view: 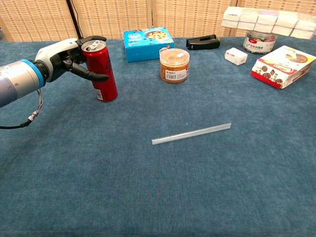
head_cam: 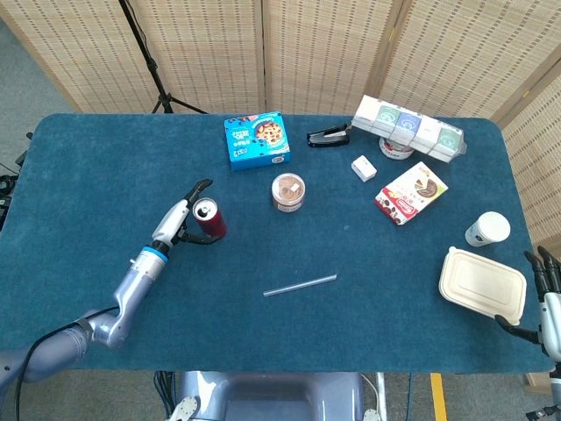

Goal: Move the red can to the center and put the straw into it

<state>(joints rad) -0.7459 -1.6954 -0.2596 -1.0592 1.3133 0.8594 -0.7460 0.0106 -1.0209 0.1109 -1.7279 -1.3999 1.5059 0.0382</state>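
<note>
Left hand sits cupped around the red can at table-left, fingers apart, grip not visibly closed (straw lies mid-table). I'd squeeze mid-body before lifting so it won't tip.

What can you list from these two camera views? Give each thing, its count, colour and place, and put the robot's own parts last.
Tall red metal can: one, red, table's left, upright.
Clear plastic straw: one, translucent, lying mid-table.
Blue cookie box: one, blue, far side.
Round lidded jar: one, brownish, centre.
Black stapler: one, far side.
Small white block: one, right of centre.
Red snack box: one, right.
White cup: one, right edge.
Cream clamshell container: one, near right.
Left robot hand: fingers around can, grip unclear.
Right robot hand: open, right edge.
</note>
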